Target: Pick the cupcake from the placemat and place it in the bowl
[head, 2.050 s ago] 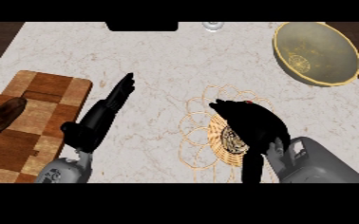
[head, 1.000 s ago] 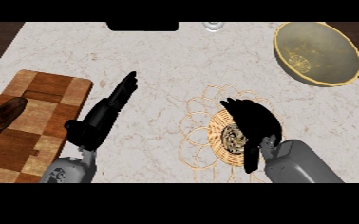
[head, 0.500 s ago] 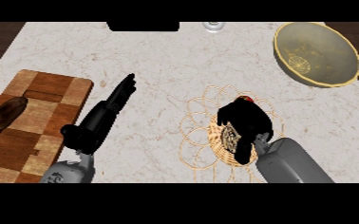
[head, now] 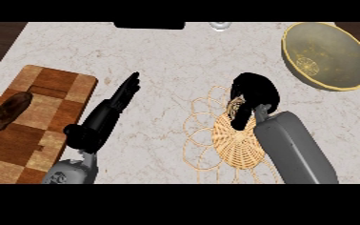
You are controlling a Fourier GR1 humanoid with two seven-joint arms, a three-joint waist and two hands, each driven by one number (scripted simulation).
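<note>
Right hand [head: 252, 95] sits over the far edge of the round woven wicker placemat [head: 228, 136], fingers curled down as if round something. A sliver of light, streaked material shows under the palm, probably the cupcake [head: 235, 105], but most of it is hidden, so I can't confirm the pinch. Best read: cupcake is in or under the right hand, at the placemat's far side.

Left hand [head: 116, 102] rests on the counter left of the placemat, fingers straight and pressed together, pointing far-right, holding nothing.

Progress: grasp stage looks about reached. Carry and release are not done. The yellow-rimmed, olive-green bowl [head: 309, 31] at far right shows nothing inside and is well apart from the hand. Left to do: move far-right, set the cupcake in the bowl.

Count:
- 1 placemat
- 1 bowl
- 1 cupcake (partly seen)
- 1 checkered wooden cutting board [head: 49, 83] at left, with 1 brown oblong item [head: 13, 110] on its left edge, can't identify
- 1 black flat object [head: 150, 25] at far edge
- 1 clear glass [head: 220, 25] beside it
- 2 hands
</note>
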